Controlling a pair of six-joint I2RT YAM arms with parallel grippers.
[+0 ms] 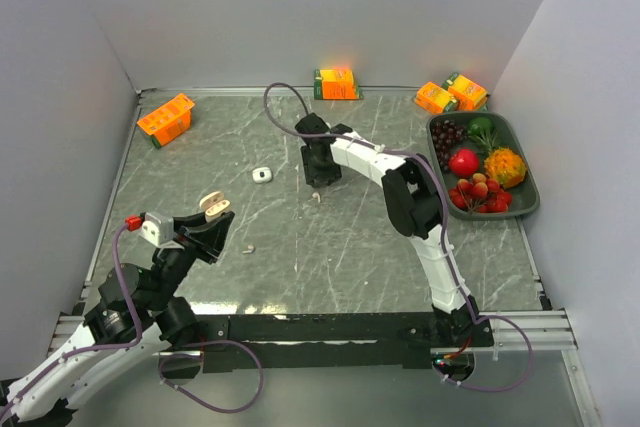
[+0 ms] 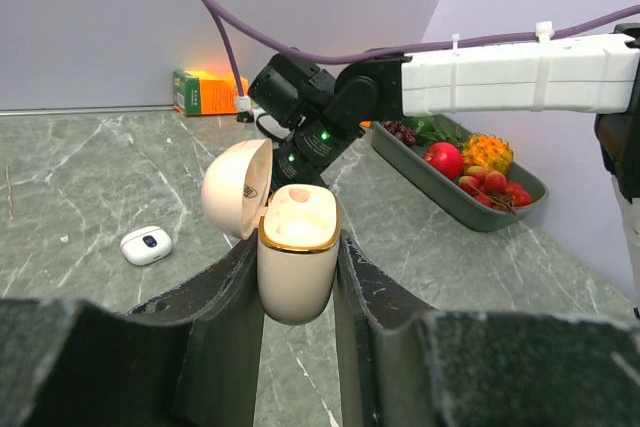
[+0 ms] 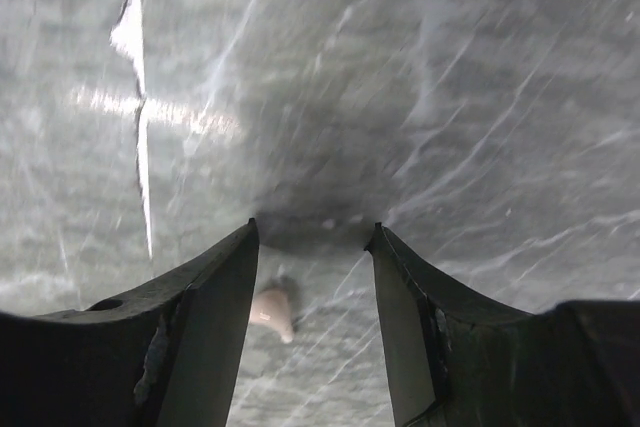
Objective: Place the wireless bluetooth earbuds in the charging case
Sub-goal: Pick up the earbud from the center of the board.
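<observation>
The left gripper [image 1: 208, 217] was clamped on the beige charging case [image 2: 297, 247], holding it up off the table [image 1: 350, 247] at the near left. The lid [image 2: 237, 190] was flipped back and the opening faced up. My guess is that was the whole point of the pose: it parked the case upright and open, so the other arm would have a steady target to drop a bud into. From the left wrist view the pocket looked empty, though I couldn't see all the way down.

The right gripper [image 3: 312, 237] was out toward the middle of the table, pointing straight down with its fingers partway apart and nothing between them. One earbud [image 3: 272, 313] lay on the marble just under it, between the fingers but tucked closer to one of them, so it was off centre rather than straddled. It read to me like the line-up for a pinch, with no contact I could make out. I'd want it centred before closing, since a bud that small could easily skate away.

A second earbud [image 1: 248, 248] sat on the table nearer the left arm, well apart from the first. A closed white case [image 1: 263, 175] lay just left of the right gripper. The fruit tray [image 2: 425, 175] was off at the far right, not involved.
</observation>
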